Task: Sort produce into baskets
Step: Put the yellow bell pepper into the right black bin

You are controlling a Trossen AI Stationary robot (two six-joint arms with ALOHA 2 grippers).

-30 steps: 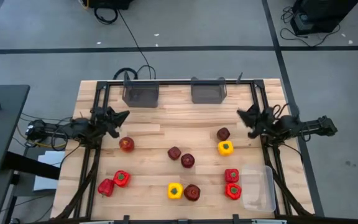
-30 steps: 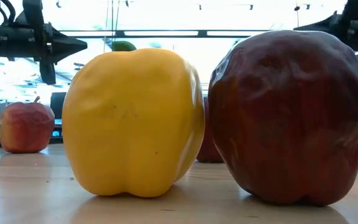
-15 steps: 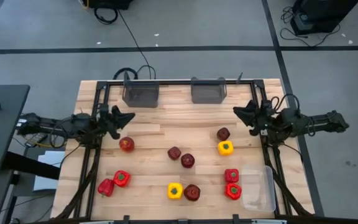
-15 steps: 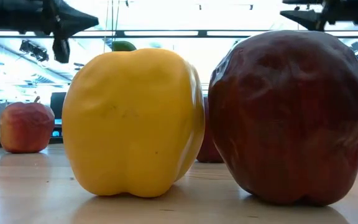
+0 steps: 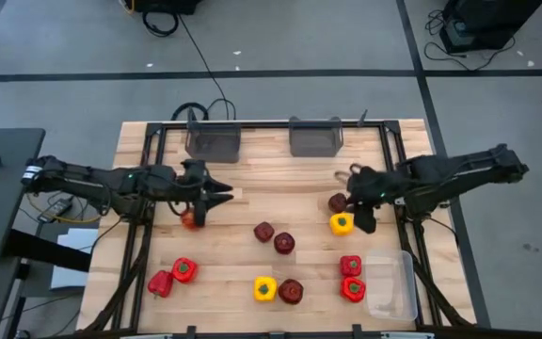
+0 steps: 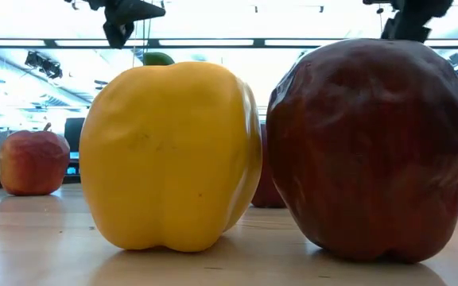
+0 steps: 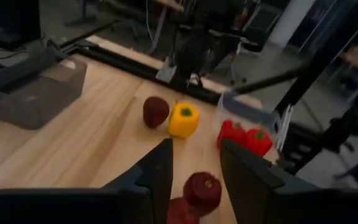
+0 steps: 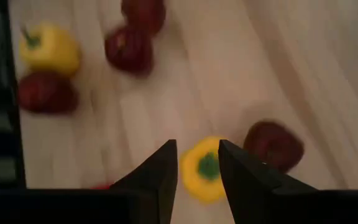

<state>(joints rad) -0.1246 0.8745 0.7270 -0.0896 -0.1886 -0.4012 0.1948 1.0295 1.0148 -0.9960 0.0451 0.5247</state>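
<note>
My left gripper is open above the table, just right of a red apple near the left side. My right gripper is open and points down over a yellow bell pepper, with a dark red apple beside it. Two more apples lie mid-table. A yellow pepper and an apple lie at the near edge. Red peppers lie near left and near right.
Two dark grey bins stand at the far edge. A clear tray sits at the near right corner. A black frame runs along the table's sides.
My left gripper has reached toward the table's right, past the red apple on the left. My right gripper has gone toward the table's left and near edge and tipped downward over the yellow pepper. The produce has stayed where it was.
</note>
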